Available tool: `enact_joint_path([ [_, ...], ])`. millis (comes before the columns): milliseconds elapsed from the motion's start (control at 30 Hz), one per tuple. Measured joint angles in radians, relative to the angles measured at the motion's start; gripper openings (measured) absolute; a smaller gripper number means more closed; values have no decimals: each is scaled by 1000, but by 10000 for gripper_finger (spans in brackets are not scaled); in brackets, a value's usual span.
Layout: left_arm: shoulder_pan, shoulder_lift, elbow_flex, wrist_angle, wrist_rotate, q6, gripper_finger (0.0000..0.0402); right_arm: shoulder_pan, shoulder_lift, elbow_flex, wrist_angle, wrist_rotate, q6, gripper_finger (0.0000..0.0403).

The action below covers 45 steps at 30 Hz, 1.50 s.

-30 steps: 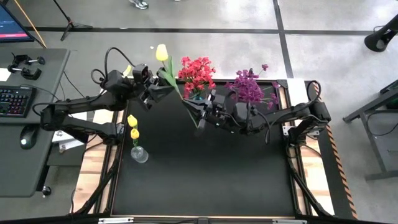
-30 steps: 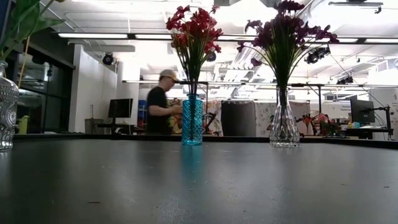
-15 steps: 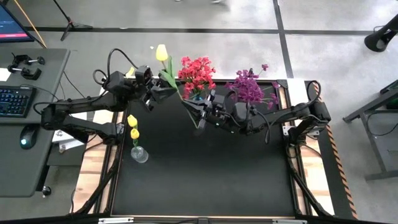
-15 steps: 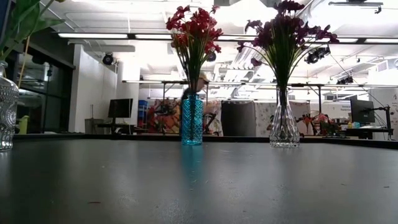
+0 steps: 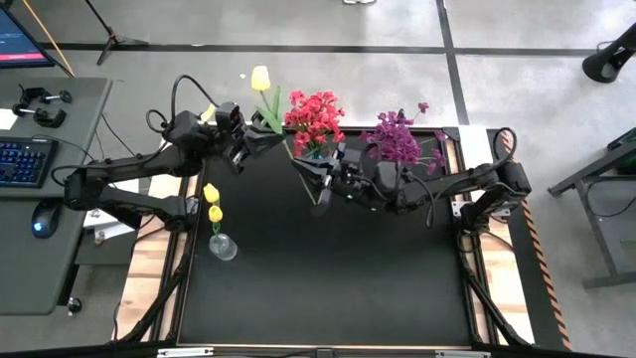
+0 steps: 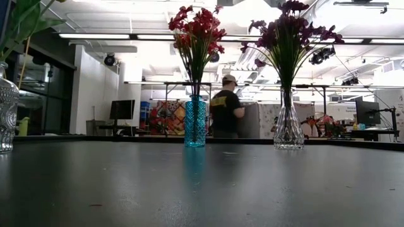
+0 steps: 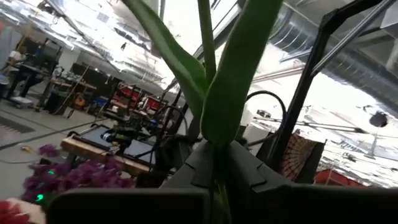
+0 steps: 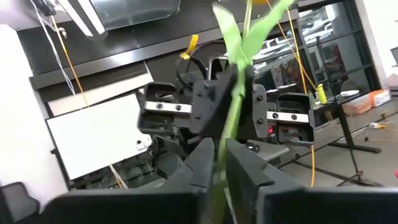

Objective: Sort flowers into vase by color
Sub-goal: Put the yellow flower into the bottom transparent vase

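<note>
Both claws clamp yellow tulip (image 5: 260, 79) stem | left claw (image 5: 266, 137) upper | right claw (image 5: 301, 168) lower | bud away from table

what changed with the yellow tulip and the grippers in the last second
The left gripper closed on the yellow tulip's stem, so both arms now hold it; the bloom shifted slightly up the high view. The right gripper stayed shut on the lower stem. The red flowers, purple flowers and the small vase with two yellow buds stayed put.
</note>
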<state>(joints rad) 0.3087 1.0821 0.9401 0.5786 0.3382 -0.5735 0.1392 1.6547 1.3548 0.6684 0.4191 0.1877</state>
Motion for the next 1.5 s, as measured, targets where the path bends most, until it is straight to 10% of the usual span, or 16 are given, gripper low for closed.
enact_joint_path([
  [533, 57, -421, 0, -290, 98, 66, 1, 46, -218, 1, -309, 140, -50, 291],
  [800, -19, -550, 37, -358, 140, 59, 0, 11, -211, 1, -421, 143, 70, 299],
  [1167, -19, -527, 478, -1347, -10, 333, 0, 4, -211, 1, -450, 145, 126, 298],
  [1500, -19, -556, 526, -1562, 34, 349, 0, 4, -211, 1, -454, 179, 150, 298],
])
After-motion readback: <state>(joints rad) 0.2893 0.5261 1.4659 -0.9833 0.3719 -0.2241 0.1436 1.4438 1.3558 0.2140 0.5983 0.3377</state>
